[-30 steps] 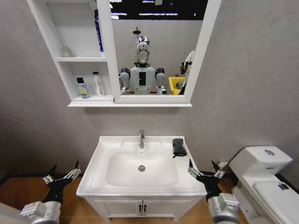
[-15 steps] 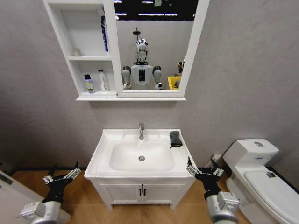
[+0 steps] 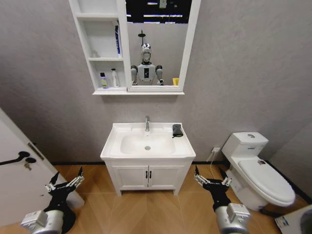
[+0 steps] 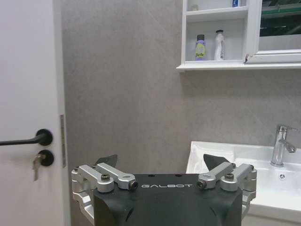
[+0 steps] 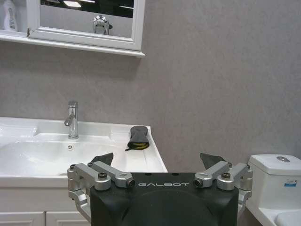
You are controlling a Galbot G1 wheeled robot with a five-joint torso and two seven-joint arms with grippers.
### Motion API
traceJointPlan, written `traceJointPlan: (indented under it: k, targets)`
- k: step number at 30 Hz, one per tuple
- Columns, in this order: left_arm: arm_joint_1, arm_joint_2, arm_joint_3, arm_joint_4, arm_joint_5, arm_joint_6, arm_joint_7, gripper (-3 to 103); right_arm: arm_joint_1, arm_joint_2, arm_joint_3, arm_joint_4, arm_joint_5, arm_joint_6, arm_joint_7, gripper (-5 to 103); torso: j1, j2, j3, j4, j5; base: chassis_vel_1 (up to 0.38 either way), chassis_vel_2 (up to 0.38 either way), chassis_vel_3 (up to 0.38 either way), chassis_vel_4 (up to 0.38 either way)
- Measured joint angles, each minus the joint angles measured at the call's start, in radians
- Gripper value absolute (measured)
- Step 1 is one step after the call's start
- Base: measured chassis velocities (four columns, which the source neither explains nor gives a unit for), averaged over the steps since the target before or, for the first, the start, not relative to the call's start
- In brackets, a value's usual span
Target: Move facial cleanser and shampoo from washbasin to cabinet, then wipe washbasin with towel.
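The grey wall (image 3: pixel 243 73) carries the cabinet (image 3: pixel 100 48), its narrow open shelves joined to a white-framed mirror (image 3: pixel 158 44). On its lowest shelf stand two bottles side by side: a purple one (image 3: pixel 103 81) with a dark cap and, just beside it toward the mirror, a white one (image 3: pixel 114 78). A blue tube (image 3: pixel 118 40) stands on the shelf above, against the mirror frame.

Below the cabinet stands the vanity (image 3: pixel 147 176) with two doors, topped by the washbasin (image 3: pixel 117 146), whose tap (image 3: pixel 146 123) rises at the back of the bowl. The towel (image 3: pixel 177 130) lies folded on the basin's rim at its back right corner, beside the tap and apart from it. A toilet (image 3: pixel 256 173) stands to the right of the vanity, and a white door (image 3: pixel 14 175) with a black handle shows at the left.

Both arms are held out level in front, well apart from the washbasin. The left pincer (image 3: pixel 65 184) is in front of the door, its fingers spread apart and holding nothing. The right pincer (image 3: pixel 210 179) is between vanity and toilet, likewise spread apart and empty.
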Motion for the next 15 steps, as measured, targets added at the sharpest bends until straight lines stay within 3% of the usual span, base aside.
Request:
traceJointPlan:
  k: [7,15]
  targets:
    - [0.0,0.0,0.0,0.0,0.0,0.0,0.0,100,0.004,-0.003,0.002,-0.001,0.0,-0.007,-0.016,100,0.0,0.0,0.0,-0.0002,0.0,0.346,-0.353,-0.342,0.349]
    - [0.0,0.0,0.0,0.0,0.0,0.0,0.0,100,-0.003,-0.002,0.003,-0.025,-0.016,0.06,-0.091,100,-0.001,0.001,0.0,-0.0002,0.0,0.327,-0.299,-0.32,0.301]
